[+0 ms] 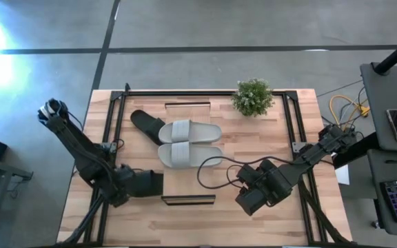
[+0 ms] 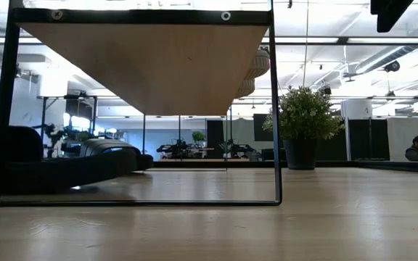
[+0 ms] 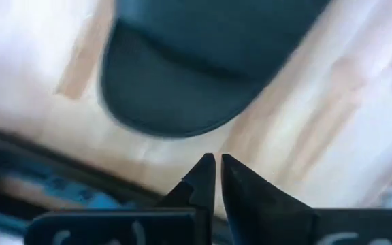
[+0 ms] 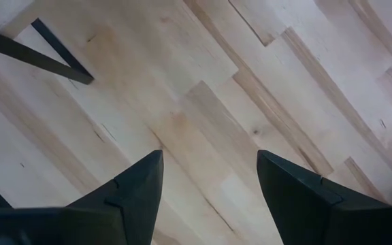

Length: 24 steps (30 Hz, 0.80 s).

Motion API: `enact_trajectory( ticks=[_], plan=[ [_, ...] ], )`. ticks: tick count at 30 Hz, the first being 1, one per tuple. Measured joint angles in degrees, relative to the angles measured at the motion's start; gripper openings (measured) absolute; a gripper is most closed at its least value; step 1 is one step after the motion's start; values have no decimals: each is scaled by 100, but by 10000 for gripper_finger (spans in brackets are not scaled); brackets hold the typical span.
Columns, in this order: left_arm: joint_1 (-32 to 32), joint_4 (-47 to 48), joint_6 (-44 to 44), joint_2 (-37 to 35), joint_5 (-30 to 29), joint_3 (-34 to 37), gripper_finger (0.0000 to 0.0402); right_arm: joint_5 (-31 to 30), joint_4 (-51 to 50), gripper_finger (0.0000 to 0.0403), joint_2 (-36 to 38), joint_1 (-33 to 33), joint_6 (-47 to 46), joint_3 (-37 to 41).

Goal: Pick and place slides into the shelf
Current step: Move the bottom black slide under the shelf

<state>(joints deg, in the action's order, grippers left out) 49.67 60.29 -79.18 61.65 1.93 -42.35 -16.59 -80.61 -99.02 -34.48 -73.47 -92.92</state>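
High view: two light grey slides [image 1: 188,142] on the shelf and a black slide [image 1: 147,125] on the table lie at centre frame beside a potted plant [image 1: 253,96]; left tool [image 3: 216,178] clenched empty lower left, right tool [image 4: 209,180] spread empty lower right.

No text, label or number is legible (anywhere shown).

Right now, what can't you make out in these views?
- Second black slide: only one black slide shows in the high view, partly under the grey pair.
- Left gripper, shut: the left wrist view is blurred; whether the dark shape ahead is a slide is unclear.
- Shelf: its top is seen only from beneath in the low view.
- Right gripper, open: nothing between its fingers.
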Motion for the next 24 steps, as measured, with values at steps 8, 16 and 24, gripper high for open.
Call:
enact_trajectory(
  ticks=[8, 16, 24],
  plan=[
    [33, 68, 976, 594, 327, 88, 1, -1, 3, 228, 0, 0, -81, 37],
    [33, 68, 1662, 1228, 261, 254, 0, 1, -1, 228, 0, 0, -110, 38],
    [31, -212, 1666, 1429, 503, 467, 0, -1, -6, 228, 0, 2, -108, 37]
  ],
)
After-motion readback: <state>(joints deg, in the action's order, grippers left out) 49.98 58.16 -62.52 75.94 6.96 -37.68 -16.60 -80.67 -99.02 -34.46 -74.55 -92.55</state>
